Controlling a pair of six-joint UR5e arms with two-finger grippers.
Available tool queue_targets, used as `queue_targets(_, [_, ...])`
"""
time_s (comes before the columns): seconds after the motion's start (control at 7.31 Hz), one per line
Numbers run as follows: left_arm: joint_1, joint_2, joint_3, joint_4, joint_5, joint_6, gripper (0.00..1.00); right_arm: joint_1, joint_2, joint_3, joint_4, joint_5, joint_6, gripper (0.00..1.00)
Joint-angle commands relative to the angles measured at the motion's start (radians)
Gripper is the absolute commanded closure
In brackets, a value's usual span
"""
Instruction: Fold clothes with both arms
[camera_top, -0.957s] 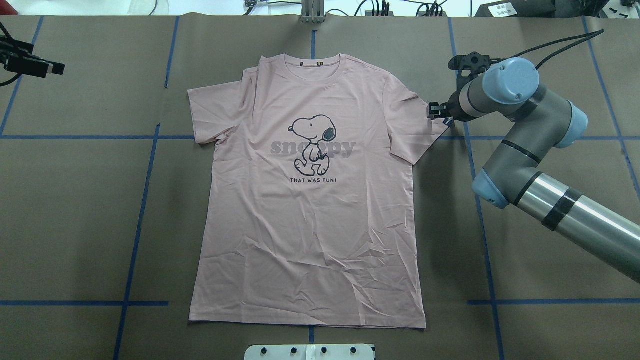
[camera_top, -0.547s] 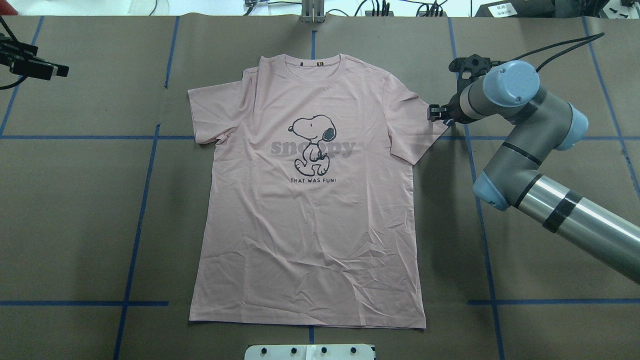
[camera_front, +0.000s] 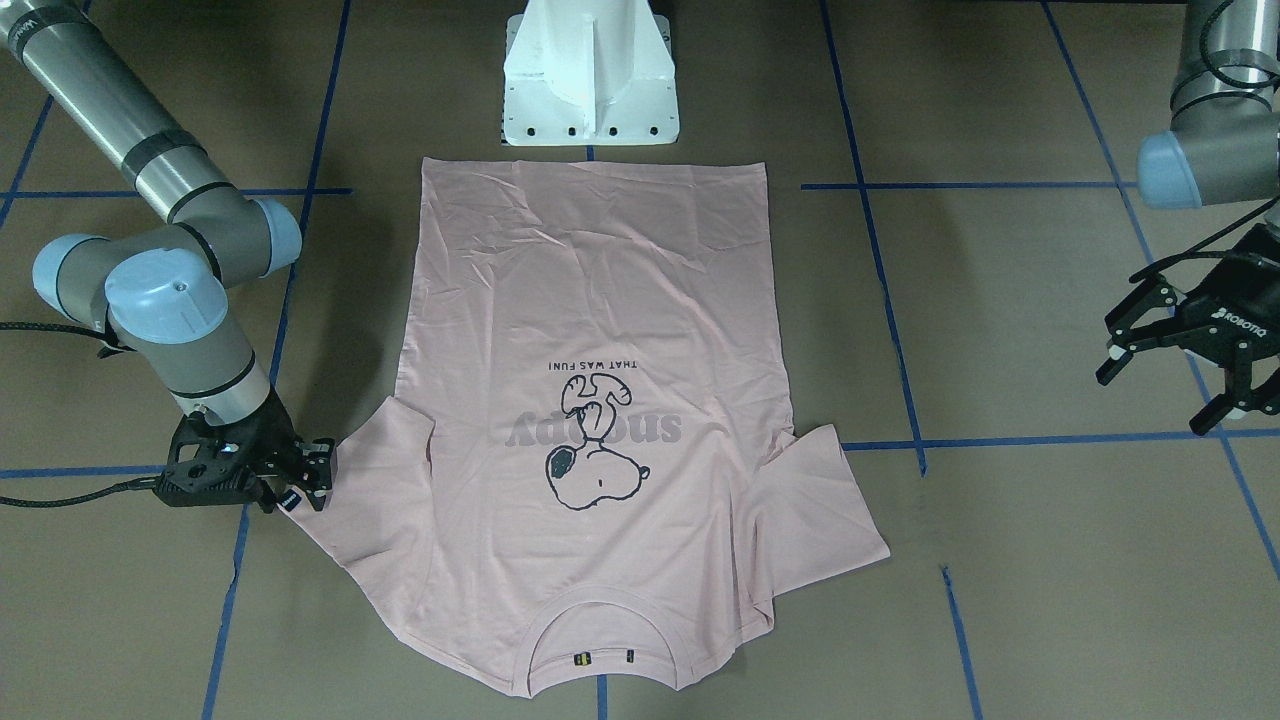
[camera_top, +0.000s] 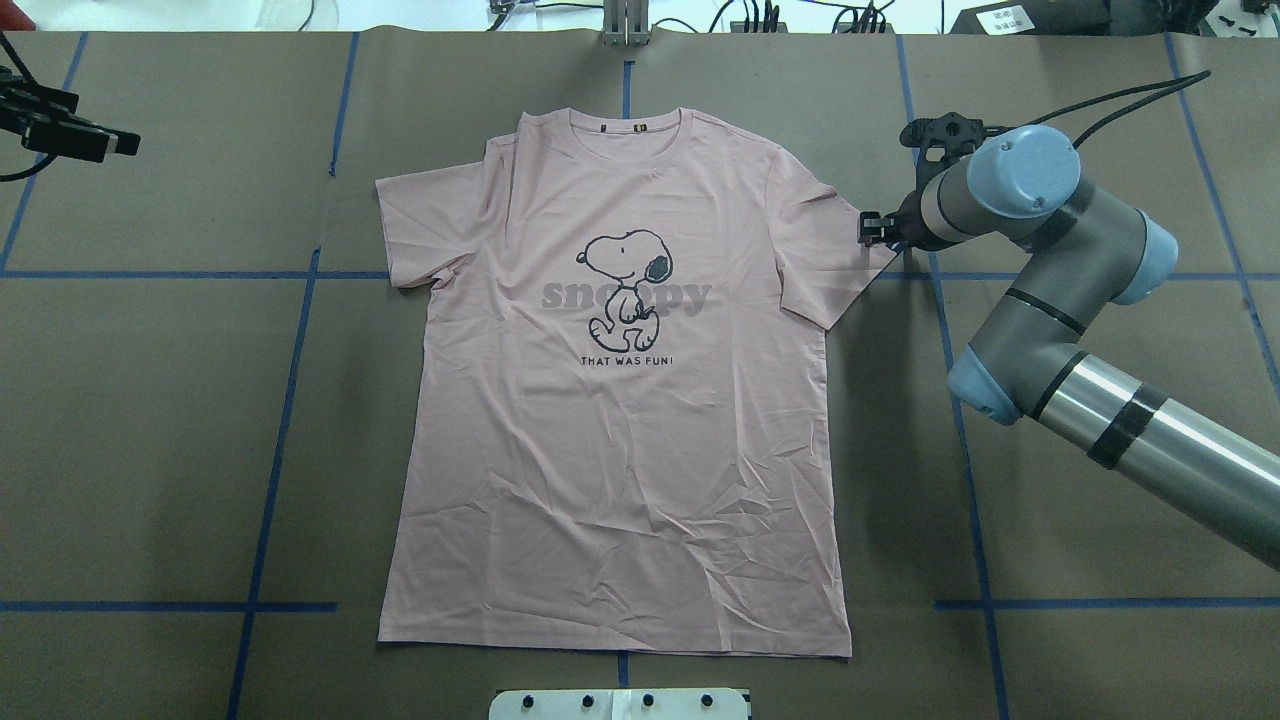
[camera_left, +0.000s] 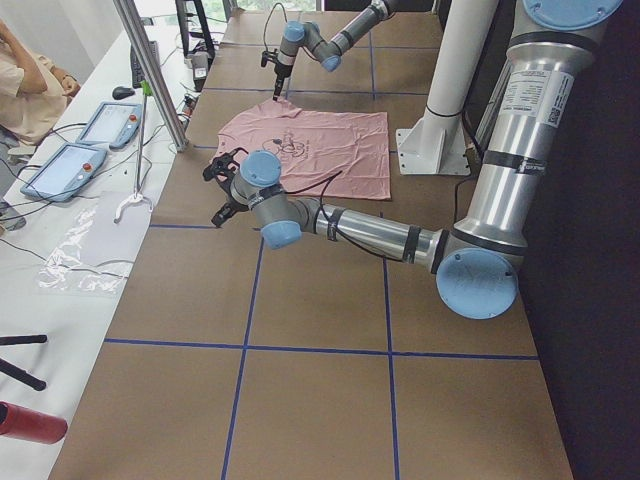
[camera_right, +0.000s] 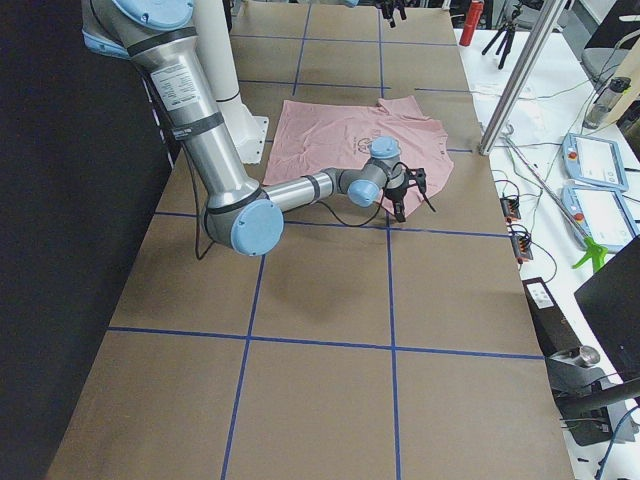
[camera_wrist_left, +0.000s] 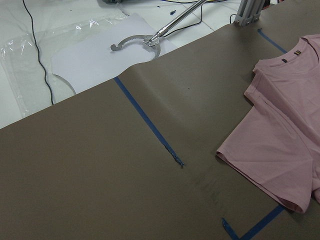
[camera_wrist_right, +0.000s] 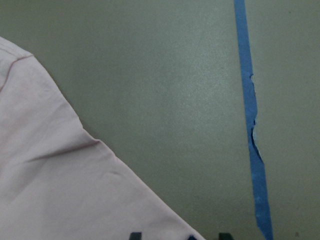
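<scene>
T-shirt (camera_top: 620, 450) flat at worktop (camera_top: 150, 430) centre. Right gripper (camera_top: 867, 228) at sleeve tip; jaws half open; whether closing cannot be told. Left gripper (camera_front: 1165, 388) near far left corner, jaws wide.

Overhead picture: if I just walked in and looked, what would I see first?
First comes the pale pink T-shirt, spread flat in the middle of the brown table, with a cartoon dog print on its chest. Next is the right gripper, down at the tip of one sleeve. The left gripper hangs open far off to the other side, clear of the shirt.
</scene>
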Motion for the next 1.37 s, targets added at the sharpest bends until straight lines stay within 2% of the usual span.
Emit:
queue_targets(0.0, [0.002,0.0,0.0,0.0,0.0,0.0,0.0,0.0,-0.006,-0.002,0.0,0.0,0.0,0.52])
queue_targets(0.14, [0.002,0.0,0.0,0.0,0.0,0.0,0.0,0.0,-0.006,-0.002,0.0,-0.002,0.006,0.84])
queue_targets(0.27, [0.002,0.0,0.0,0.0,0.0,0.0,0.0,0.0,-0.004,0.005,0.0,-0.012,0.027,1.0])
queue_targets(0.55, [0.002,0.0,0.002,0.0,0.0,0.0,0.0,-0.003,0.013,0.02,-0.005,-0.035,0.038,1.0])
queue_targets(0.82, [0.004,0.0,0.0,0.0,0.0,-0.002,0.0,-0.013,0.051,0.07,-0.053,-0.044,0.156,1.0])
queue_targets(1.09, [0.004,0.0,0.0,0.0,-0.002,-0.005,0.0,-0.09,0.208,0.061,-0.237,-0.15,0.289,1.0])
queue_targets(1.23, [0.004,-0.001,0.0,-0.002,-0.002,-0.005,0.0,-0.127,0.251,0.045,-0.268,-0.205,0.367,1.0])
